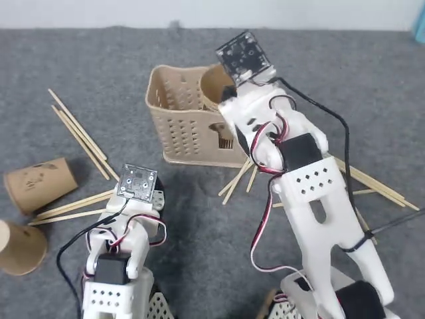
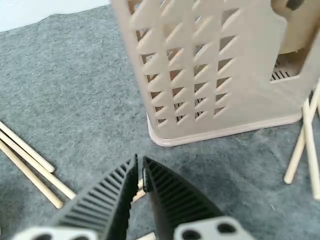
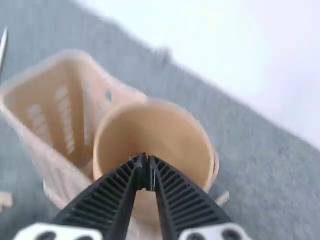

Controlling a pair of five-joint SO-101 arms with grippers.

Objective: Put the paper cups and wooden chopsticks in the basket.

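Beige perforated plastic basket (image 1: 179,126) stands upright in the middle of things, and it is my target. My right tool (image 3: 147,175) is pinched on the near rim of a brown paper cup (image 3: 160,135), which hangs tilted at the basket's far corner with its mouth turned up toward my wrist. I cannot tell whether its base is inside the walls. To do this well, I judge I should get the base fully past the rim and lower the cup before I spread the tool, so it falls only a short way and neither bounces out nor tips the light basket. A slow release should stop the thin paper clinging to a pad. My left tool (image 2: 140,175) sits low, just in front of the basket, pressed together on nothing I can make out. I would not let it touch the basket wall.

Grey fuzzy carpet (image 1: 99,66) carries everything, bounded by a pale wall (image 1: 199,13) at the far edge. Two more brown paper cups (image 1: 40,183) lie on their sides at the left, and pale wooden chopsticks (image 1: 80,133) are scattered on both sides of the basket.
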